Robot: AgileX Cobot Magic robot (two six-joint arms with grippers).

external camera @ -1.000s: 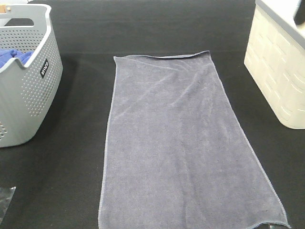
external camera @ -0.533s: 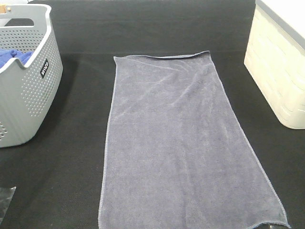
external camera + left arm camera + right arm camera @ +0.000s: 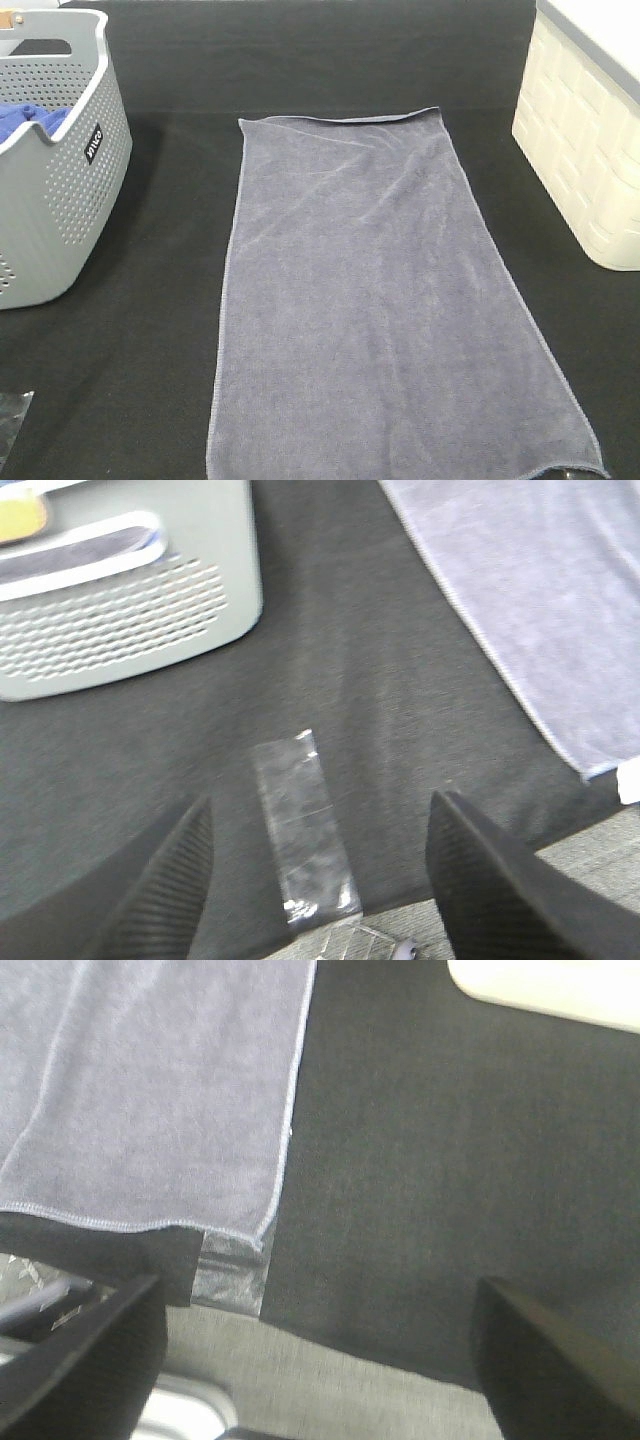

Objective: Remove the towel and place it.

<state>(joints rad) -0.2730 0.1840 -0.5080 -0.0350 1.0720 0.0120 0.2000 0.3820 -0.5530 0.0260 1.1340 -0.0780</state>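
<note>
Tape [image 3: 303, 825], a clear strip of it, is lying on the black table cover [image 3: 150, 380] near the front edge, and the left gripper [image 3: 320, 880] is hanging well above it with its two dark fingers [image 3: 170, 885] standing wide apart and gripping nothing. On the other side, the right gripper [image 3: 320, 1350] is hovering over the cover's front edge, its fingers [image 3: 545, 1355] likewise spread wide with nothing between them. Neither gripper is showing in the high view.

Just beyond the grippers, the towel [image 3: 385, 300] is lying flat and spread out lengthwise on the cover, in the middle of the table, its near hem reaching almost to the front edge and its far hem well up the table. In the right wrist view its near corner [image 3: 150, 1090] is resting partly on another clear patch of tape [image 3: 232, 1270]. Soft creases are running across the far half.

Further back on the left, the grey perforated basket [image 3: 55, 200] is standing apart from the towel, with a bright blue cloth [image 3: 28, 122] sitting inside it. On the far right, a cream bin [image 3: 585, 150] is standing near the towel's far corner, not touching it.
</note>
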